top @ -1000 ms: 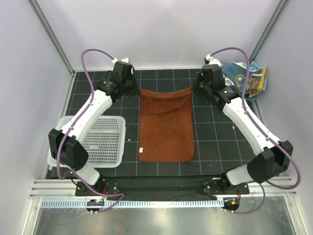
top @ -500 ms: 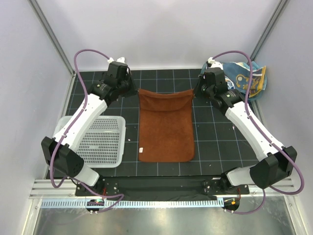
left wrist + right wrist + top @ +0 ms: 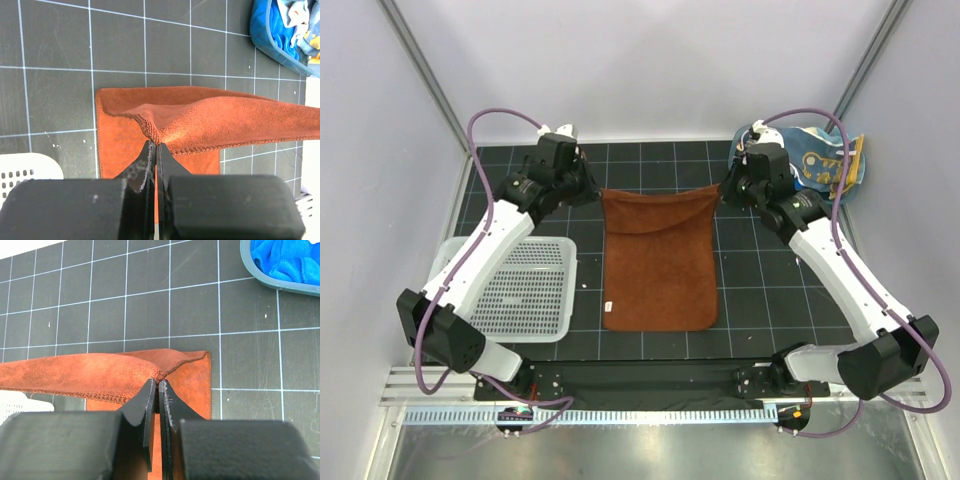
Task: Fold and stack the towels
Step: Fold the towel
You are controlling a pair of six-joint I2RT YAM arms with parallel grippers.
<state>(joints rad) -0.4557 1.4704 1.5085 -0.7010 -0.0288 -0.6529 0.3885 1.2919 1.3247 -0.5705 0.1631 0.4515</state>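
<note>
Left gripper [image 3: 154, 146] and right gripper [image 3: 157, 382] each pinch a lifted far corner of the rust-brown towel [image 3: 660, 265]; carrying both level and taut should give a square fold.

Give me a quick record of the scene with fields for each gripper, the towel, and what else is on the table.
left gripper: shut on rust-brown towel, far left corner
right gripper: shut on same towel, far right corner
towel state: held edge raised, sagging between grippers; rest flat on mat
white mesh basket: left of towel
blue tub: far right corner, holding more towels
</note>
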